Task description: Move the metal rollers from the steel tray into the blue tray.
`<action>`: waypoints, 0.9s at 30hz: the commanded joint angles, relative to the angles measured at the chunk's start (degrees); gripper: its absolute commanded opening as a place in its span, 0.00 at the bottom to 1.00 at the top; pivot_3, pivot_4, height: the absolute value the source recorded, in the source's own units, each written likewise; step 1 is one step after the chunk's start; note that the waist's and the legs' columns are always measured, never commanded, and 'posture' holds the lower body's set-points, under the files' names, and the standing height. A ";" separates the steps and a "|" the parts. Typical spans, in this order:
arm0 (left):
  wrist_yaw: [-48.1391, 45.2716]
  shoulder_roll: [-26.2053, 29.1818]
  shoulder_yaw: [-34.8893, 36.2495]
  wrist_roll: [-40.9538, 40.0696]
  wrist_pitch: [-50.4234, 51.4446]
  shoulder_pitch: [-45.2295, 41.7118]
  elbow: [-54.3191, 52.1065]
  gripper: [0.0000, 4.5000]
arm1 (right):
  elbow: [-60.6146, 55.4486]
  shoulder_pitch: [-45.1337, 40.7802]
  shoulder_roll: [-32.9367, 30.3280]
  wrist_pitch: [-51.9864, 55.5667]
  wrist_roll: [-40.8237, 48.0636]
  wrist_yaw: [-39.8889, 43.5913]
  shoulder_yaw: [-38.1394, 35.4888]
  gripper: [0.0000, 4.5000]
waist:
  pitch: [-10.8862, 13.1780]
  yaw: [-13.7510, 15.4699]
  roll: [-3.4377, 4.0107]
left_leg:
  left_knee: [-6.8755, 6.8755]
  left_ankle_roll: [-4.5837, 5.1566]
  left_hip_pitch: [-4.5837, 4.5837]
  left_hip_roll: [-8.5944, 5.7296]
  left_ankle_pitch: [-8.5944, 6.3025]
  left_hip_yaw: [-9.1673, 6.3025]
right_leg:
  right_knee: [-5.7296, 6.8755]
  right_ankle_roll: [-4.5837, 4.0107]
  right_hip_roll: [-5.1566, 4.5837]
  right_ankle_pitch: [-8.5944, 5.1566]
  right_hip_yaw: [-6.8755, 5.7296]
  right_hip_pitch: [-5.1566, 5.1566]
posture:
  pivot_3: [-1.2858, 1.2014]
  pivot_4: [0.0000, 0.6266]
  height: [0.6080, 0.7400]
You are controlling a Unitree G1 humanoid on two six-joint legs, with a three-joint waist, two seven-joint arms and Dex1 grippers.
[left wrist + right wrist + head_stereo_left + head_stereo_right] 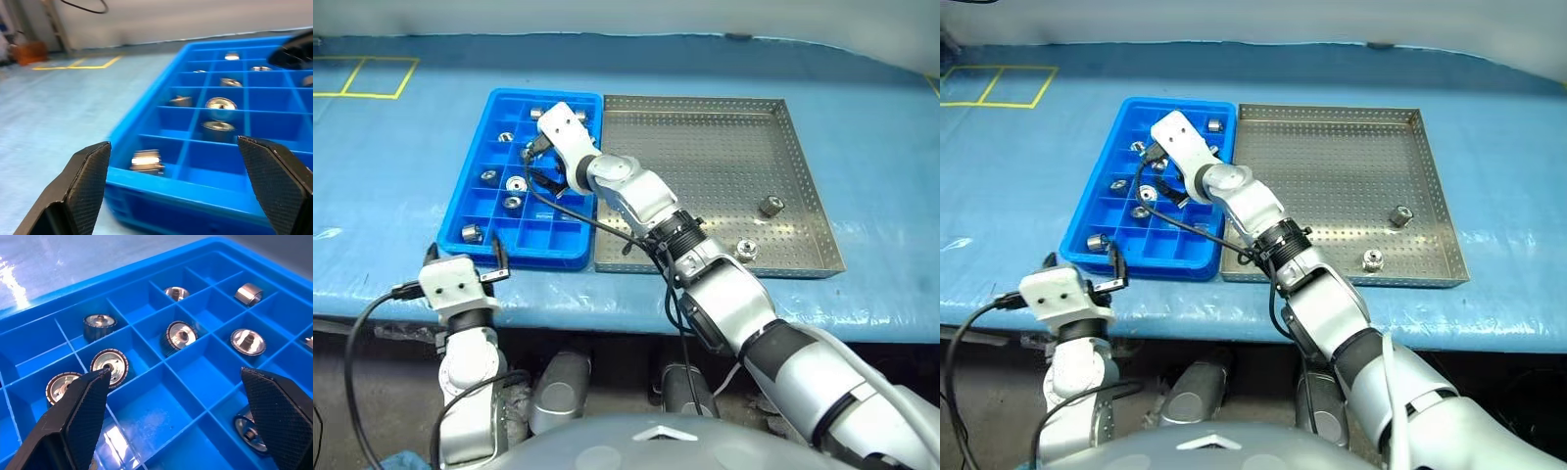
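Two small shiny metal rollers (771,206) lie at centre right in the perforated square steel tray (705,117); others fill cells of the bright blue gridded plastic tray (504,257) at centre left. The right gripper (178,418) hangs spread and empty over those cells; the left gripper (188,188) is spread at lower left. Risk: a finger may catch a divider.

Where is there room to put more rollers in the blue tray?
The blue tray has bare compartments along its near edge, beside the steel tray, and under the open right gripper. Its middle and far compartments are crowded with metal rollers.
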 commanded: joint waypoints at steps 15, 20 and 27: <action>-1.39 1.04 -1.52 0.32 0.51 -2.97 -0.09 1.00 | -10.30 5.40 2.32 -3.45 0.37 -10.02 -7.20 1.00 | -0.03 9.59 -0.04 | 0.11 -0.06 -0.18 0.00 0.00 -0.01 | -0.04 -0.16 0.02 -0.14 -0.07 -0.07 | 0.67 0.24 1.00; -4.41 3.09 -2.64 -1.00 2.00 -8.42 3.72 1.00 | -31.18 17.81 -2.23 4.25 -2.10 -17.39 -9.64 1.00 | -0.09 8.94 -0.05 | 0.21 -0.07 -0.21 -0.02 -0.03 0.04 | -0.16 -0.08 -0.01 -0.10 -0.05 0.01 | 0.61 0.24 1.00; -10.38 6.31 -5.29 -2.73 3.71 -19.70 11.36 1.00 | -50.26 29.82 -4.40 9.63 -7.74 -28.88 -15.93 1.00 | -0.15 0.92 0.11 | 0.42 -0.07 -0.23 -0.01 0.03 0.13 | -0.09 -0.01 -0.02 0.01 0.02 0.07 | 0.51 0.24 1.00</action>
